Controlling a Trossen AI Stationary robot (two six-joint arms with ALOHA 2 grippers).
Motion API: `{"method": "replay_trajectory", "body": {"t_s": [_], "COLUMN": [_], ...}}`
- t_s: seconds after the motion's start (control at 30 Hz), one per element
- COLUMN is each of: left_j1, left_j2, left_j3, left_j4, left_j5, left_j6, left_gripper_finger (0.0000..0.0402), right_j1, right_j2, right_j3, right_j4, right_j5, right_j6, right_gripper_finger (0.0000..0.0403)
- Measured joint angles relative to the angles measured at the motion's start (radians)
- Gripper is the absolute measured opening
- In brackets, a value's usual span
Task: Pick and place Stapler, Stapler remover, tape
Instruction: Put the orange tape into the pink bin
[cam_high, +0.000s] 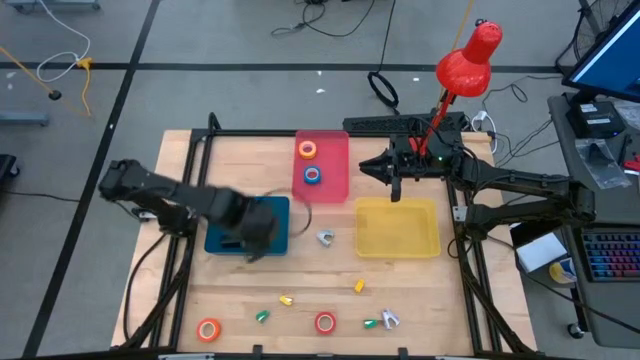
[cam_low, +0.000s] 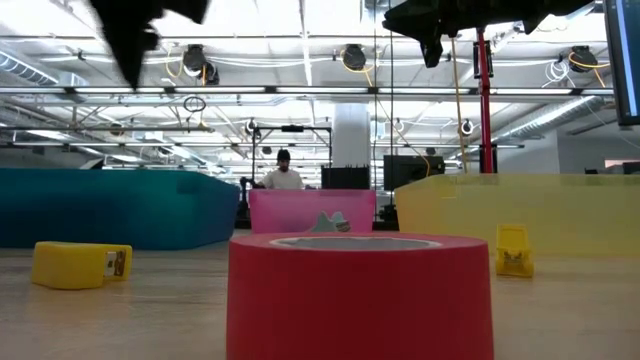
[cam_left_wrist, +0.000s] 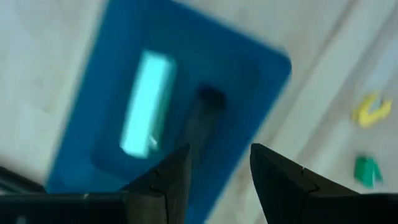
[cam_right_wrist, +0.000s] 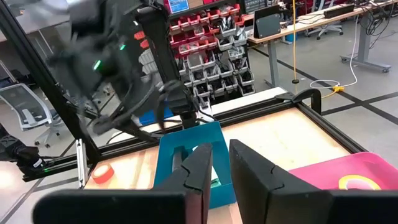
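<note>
The left gripper (cam_high: 262, 238) hangs over the blue tray (cam_high: 222, 237) at the high view's centre left, its jaws spread with nothing between them. In the left wrist view a green stapler (cam_left_wrist: 146, 102) lies in that tray, its long axis running along the tray's length. The right gripper (cam_high: 396, 186) hovers at the yellow tray's (cam_high: 397, 228) upper edge, jaws nearly together, pinching nothing. In the pink tray (cam_high: 335, 160) at upper centre lie orange tape (cam_high: 307, 150) and blue tape (cam_high: 313, 175). Near the bottom edge lie another orange roll (cam_high: 208, 330) and red tape (cam_high: 325, 322). A grey staple remover (cam_high: 326, 237) sits between the blue and yellow trays.
</note>
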Motion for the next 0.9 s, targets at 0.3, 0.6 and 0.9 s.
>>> {"method": "replay_trajectory", "body": {"t_s": [0.3,0.6,0.9], "left_j1": [-0.36,-0.653,-0.82], "left_j2": [-0.007,-0.007,-0.006], "left_j3": [-0.132,-0.233,-0.346], "left_j4": [0.038,0.214,0.457], "left_j5": [0.047,0.049,0.048], "left_j6": [-0.251,-0.404,-0.427], "left_gripper_finger": [0.0166,0.0166,0.0166], "right_j1": [0.0,0.0,0.0], "right_j2": [0.0,0.0,0.0], "right_j3": [0.0,0.0,0.0], "right_j4": [-0.001,-0.001,-0.001], "right_j5": [-0.001,-0.001,-0.001], "right_j6": [0.026,0.035,0.035], "right_gripper_finger": [0.0047,0.0047,0.0047]}}
